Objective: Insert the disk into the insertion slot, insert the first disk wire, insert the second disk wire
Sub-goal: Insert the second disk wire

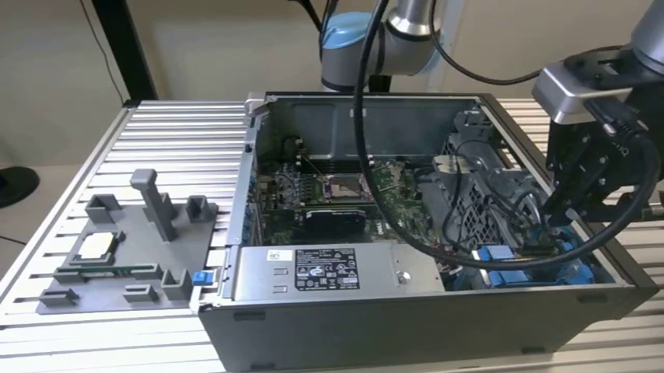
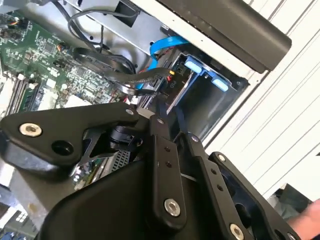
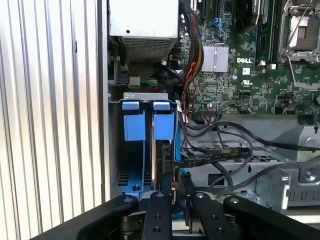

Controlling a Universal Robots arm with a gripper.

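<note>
Currently, on the exterior view, I see my gripper (image 1: 568, 211) lowered into the open computer case (image 1: 415, 326) at the exterior view's right, above the blue-railed insertion slot (image 1: 524, 268) in the near corner. A grey power supply box (image 1: 332, 272) with a sticker lies along the case's near wall, the motherboard (image 1: 332, 186) behind it, and a grey fixture tray (image 1: 124, 249) rests on the slatted table (image 1: 62, 186) at the exterior view's left. Second wrist view: black gripper linkage fills the foreground; beyond it I see a blue flat cable (image 2: 162, 45), dark wires (image 2: 100, 57), and blue latches (image 2: 205, 72) on the bay. First wrist view: the fingers (image 3: 159, 210) stand close together around a black cable connector (image 3: 172, 175), held against the disk (image 3: 161, 160), which sits edge-on inside the slot (image 3: 145, 95), beside an empty blue carrier (image 3: 133, 150). Whether the fingers truly pinch the connector, I cannot tell.
</note>
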